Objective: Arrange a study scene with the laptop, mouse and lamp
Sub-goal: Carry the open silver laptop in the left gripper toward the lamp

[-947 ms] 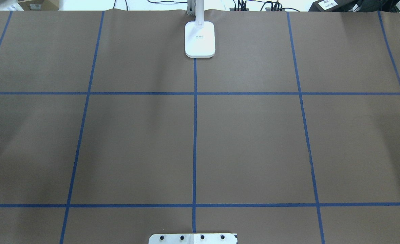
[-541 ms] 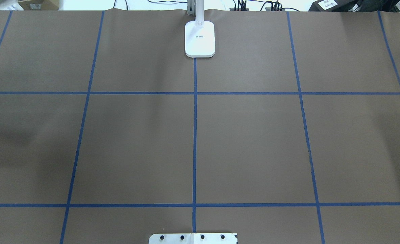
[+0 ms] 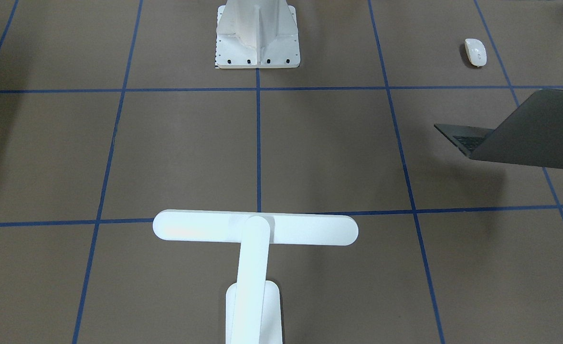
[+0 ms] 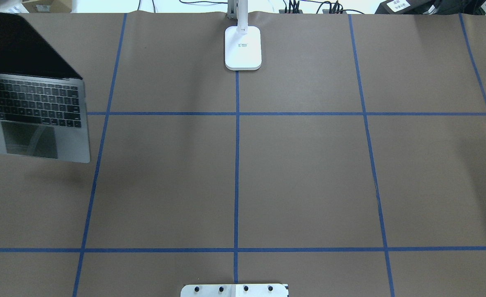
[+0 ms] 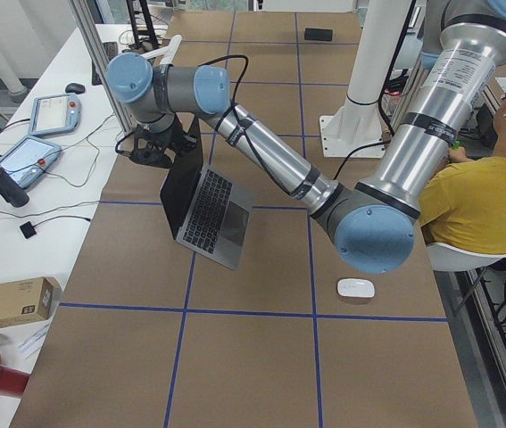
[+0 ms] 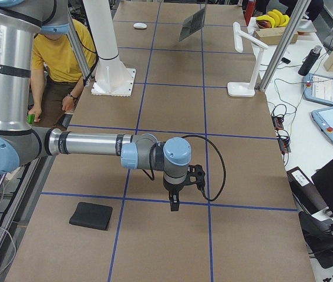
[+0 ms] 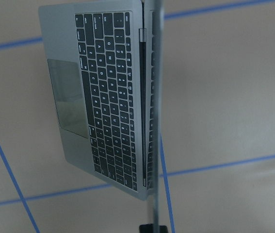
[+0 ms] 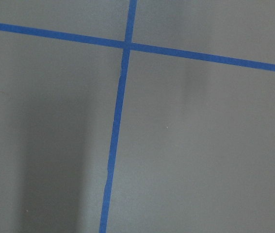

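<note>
The open grey laptop [image 4: 32, 103] hangs above the table's left part, its shadow on the paper below; it also shows in the front view [image 3: 534, 131]. My left gripper [image 5: 150, 147] is shut on the top edge of its screen, which the left wrist view shows edge-on beside the keyboard [image 7: 108, 97]. The white mouse [image 3: 475, 52] lies near the robot's side on my left. The white lamp stands at the far middle on its base [image 4: 243, 47], its bar head [image 3: 255, 228] over the table. My right gripper [image 6: 174, 202] hovers low over bare paper; it is open.
The white ribbed pedestal [image 3: 257, 33] stands at the robot's side, middle. A flat black pad [image 6: 91, 215] lies near the right arm. A person in yellow [image 5: 480, 192] sits behind the robot. Blue tape lines grid the brown paper.
The laptop has come into the overhead view from the left edge and moved right, from nothing, to a sliver, to most of it showing. The lamp has not moved.
</note>
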Robot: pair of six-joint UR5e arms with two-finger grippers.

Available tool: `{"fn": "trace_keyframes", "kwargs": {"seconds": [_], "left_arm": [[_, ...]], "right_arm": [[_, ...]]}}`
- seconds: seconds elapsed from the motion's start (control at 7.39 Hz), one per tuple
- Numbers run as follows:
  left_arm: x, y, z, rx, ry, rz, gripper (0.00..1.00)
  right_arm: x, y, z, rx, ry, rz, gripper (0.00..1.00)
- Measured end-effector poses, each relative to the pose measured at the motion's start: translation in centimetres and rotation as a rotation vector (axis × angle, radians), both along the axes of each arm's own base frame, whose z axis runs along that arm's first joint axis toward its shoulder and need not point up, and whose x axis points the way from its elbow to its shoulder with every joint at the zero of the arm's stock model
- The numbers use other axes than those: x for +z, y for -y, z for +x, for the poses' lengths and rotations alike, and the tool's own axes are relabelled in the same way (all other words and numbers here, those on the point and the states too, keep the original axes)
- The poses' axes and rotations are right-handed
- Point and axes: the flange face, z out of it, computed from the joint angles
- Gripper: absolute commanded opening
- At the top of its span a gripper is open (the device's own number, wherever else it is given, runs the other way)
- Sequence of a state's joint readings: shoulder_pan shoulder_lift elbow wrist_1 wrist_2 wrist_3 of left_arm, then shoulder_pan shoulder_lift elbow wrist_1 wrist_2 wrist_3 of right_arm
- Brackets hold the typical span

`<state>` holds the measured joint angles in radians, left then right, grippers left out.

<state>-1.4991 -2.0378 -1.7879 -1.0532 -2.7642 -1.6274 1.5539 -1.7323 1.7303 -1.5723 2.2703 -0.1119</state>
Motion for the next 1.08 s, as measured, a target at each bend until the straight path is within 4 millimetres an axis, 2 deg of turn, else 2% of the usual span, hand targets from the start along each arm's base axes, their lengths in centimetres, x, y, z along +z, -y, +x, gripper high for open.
{"fn": "trace_keyframes", "kwargs": {"seconds": [0.27, 0.68, 0.81, 0.95, 1.08], "left_arm": [[-3.9, 0.2, 6.6, -0.011, -0.026, -0.059, 0.00], [-11.0, -0.2, 17.2, 0.032, -0.009, -0.124, 0.00], [-13.1, 0.3, 20.6, 0.036, 0.015, -0.130, 0.00], [-14.3, 1.2, 23.4, 0.033, 0.030, -0.132, 0.00], [-14.7, 2.5, 26.0, 0.027, 0.035, -0.131, 0.00]], "right_arm": [[0.0, 0.0, 0.0, 0.000, 0.000, -0.001, 1.00], [0.0, 0.0, -0.1, -0.001, 0.000, -0.001, 1.00], [0.1, 0.0, -0.1, 0.000, 0.000, -0.002, 1.00], [0.1, 0.0, -0.1, 0.000, 0.000, -0.003, 1.00], [0.2, 0.0, -0.1, -0.001, 0.000, -0.005, 1.00]]}}
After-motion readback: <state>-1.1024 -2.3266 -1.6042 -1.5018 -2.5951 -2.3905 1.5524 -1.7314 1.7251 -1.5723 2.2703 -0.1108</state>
